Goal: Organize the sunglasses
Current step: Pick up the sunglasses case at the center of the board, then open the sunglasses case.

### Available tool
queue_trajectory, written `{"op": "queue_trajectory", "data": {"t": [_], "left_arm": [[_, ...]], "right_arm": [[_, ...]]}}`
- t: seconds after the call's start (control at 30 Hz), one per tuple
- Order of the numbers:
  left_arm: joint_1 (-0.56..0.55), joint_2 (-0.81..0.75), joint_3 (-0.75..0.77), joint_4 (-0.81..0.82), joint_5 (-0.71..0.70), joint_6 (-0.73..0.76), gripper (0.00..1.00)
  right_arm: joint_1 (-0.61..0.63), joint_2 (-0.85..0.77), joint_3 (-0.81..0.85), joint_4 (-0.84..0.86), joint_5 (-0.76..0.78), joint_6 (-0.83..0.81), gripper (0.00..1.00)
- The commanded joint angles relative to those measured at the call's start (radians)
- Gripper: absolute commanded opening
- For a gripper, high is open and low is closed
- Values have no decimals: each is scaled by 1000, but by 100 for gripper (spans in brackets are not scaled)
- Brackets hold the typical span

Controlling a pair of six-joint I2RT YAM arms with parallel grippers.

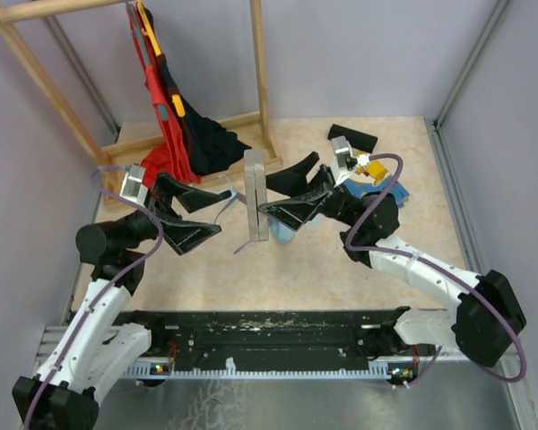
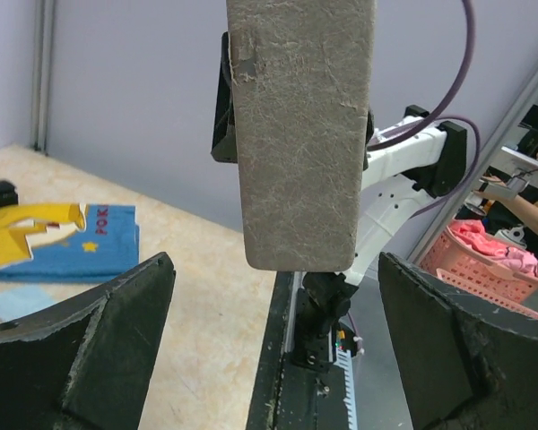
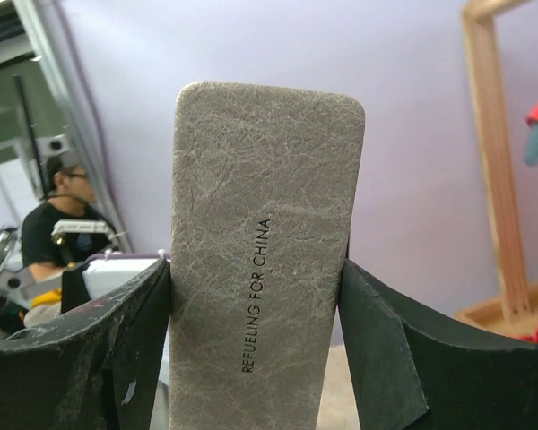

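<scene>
Sunglasses case (image 3: 264,251) reading "REFUELING FOR CHINA" sits clamped in right tool (image 1: 269,194); left tool (image 1: 217,213) gapes.

Lab: walled robot table (image 1: 341,269), nearby operator (image 3: 58,219)

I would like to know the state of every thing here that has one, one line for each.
grey case: upright, held above the table, clamped from both sides.
right gripper: shut on the grey case.
left gripper: wide open, touching nothing.
black case: lying flat on the table.
blue cloth: spread on the table.
</scene>
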Motion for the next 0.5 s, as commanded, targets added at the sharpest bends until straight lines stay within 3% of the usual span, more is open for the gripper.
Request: {"op": "queue_trajectory", "data": {"t": [0.0,0.23,0.47], "left_arm": [[-18,16,72,112,48,8,100],[-63,34,149,6,24,117,100],[-146,63,209,-118,-52,265,100]], "right_arm": [[9,58,102,335,-150,52,0],[18,103,136,382,-172,62,0],[51,94,145,263,-137,-15,0]]}}
